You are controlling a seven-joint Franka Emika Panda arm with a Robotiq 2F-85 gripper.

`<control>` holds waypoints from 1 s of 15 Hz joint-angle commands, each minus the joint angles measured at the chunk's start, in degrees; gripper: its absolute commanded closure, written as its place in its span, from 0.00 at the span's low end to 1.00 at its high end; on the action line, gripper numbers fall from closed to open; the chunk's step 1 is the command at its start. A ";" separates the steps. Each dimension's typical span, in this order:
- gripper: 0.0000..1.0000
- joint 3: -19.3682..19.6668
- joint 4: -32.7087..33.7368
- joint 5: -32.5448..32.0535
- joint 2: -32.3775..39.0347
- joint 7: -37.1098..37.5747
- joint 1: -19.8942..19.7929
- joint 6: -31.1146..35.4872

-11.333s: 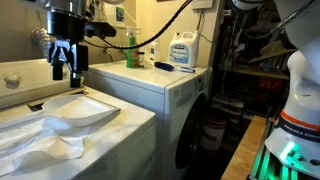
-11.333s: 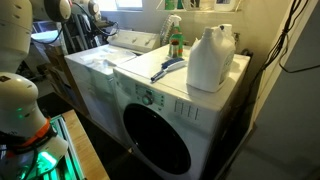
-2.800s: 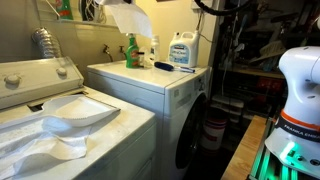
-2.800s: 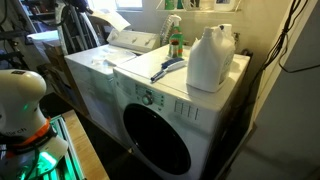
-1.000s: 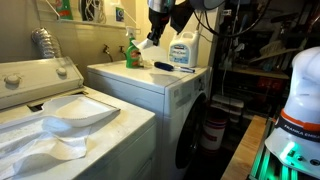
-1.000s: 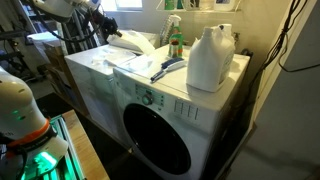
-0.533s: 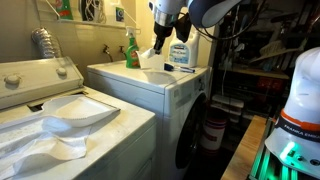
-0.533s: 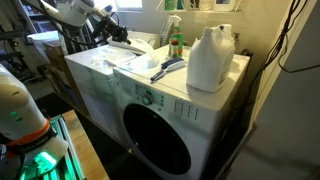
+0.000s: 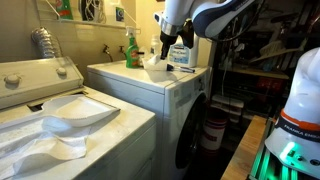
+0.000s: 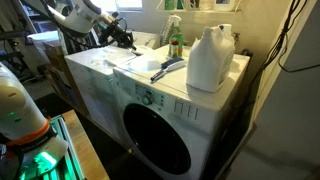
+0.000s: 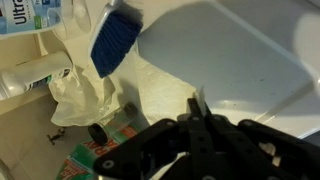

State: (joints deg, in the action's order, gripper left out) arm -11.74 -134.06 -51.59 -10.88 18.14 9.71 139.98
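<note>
Machines counted left to right in an exterior view: one washer (image 9: 20, 78) with one white sheet (image 9: 70, 115) spread flat over its lid, then one dryer (image 9: 185, 100) just beside it. On the dryer top, again left to right: one green spray bottle (image 9: 130, 50) upright at the back, one white cloth (image 9: 154, 70), one blue brush (image 11: 115, 35) lying flat, one detergent jug (image 9: 181, 52) upright at the back. One gripper (image 9: 164, 57) directly above the cloth, pointing down, fingertips pressed together in the wrist view and seemingly pinching one end of the cloth. Cloth bunched, long axis roughly level, one end at the fingers, other end crumpled on the dryer top between spray bottle and jug, just beside the brush.
</note>
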 commanded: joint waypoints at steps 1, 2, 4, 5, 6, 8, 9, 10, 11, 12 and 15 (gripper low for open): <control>1.00 1.15 -2.75 0.78 -0.43 -2.41 -0.91 3.54; 1.00 1.43 -3.12 1.23 -0.30 -3.13 -1.05 4.17; 1.00 2.02 -3.72 2.43 0.13 -4.48 -1.26 5.17; 1.00 2.41 -4.03 4.24 0.43 -5.81 -1.09 5.54; 1.00 2.65 -4.27 5.78 0.74 -6.74 -1.03 5.79; 1.00 3.09 -4.70 9.49 1.45 -9.30 -0.91 7.09; 1.00 3.29 -4.74 11.92 1.90 -10.89 -0.78 7.96; 1.00 3.27 -4.65 13.54 2.30 -11.86 -0.83 8.31; 1.00 3.23 -4.49 15.29 2.70 -13.15 -0.84 8.58; 1.00 3.28 -4.45 17.77 3.05 -14.82 -0.69 8.85; 1.00 2.99 -4.11 23.90 3.53 -18.51 -0.64 6.72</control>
State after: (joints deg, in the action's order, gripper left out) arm -8.99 -137.43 -33.56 -7.36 3.92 9.00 147.10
